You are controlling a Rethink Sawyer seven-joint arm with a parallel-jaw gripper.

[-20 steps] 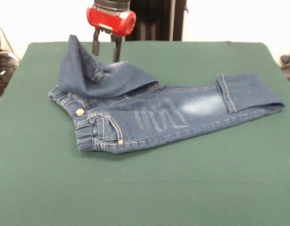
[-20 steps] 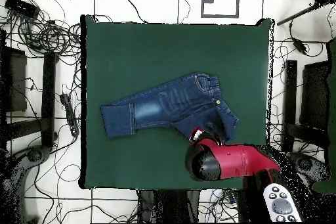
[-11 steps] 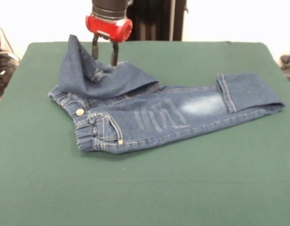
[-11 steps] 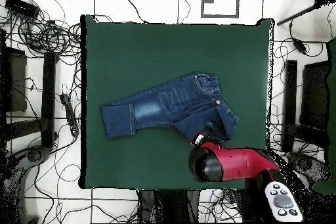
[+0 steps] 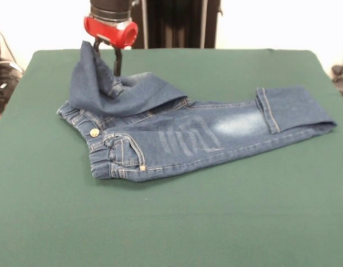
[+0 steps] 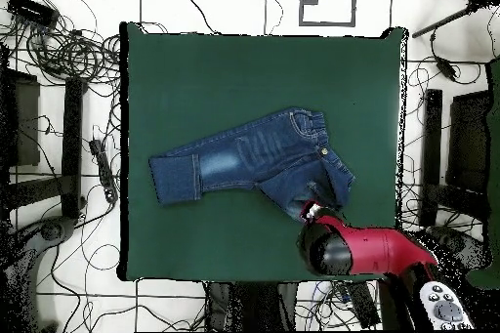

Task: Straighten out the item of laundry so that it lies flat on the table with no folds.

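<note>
Concerns the jeans (image 5: 182,136), lying on the table (image 5: 216,233) directly below the gripper (image 5: 107,58) and running off to one side of it. Finds that gripper hanging with fingers spread apart just beside the raised denim, apparently gripping nothing.

For the step in hand, probably best to:
- come down squarely on the hem of the doubled leg (image 5: 127,92);
- pinch the top layer only;
- lift low;
- draw it back away from the waistband without dragging the whole garment along.

Looks only half flat. Shows one leg stretched well away from the gripper, its cuff (image 5: 294,108) turned back on itself. Shows the other leg folded over the waist, peaking right next to the fingers. Carries whitish faded patches on the thigh and a metal button (image 5: 94,132) at the waistband. Leaves the turned cuff for a later pass.
</note>
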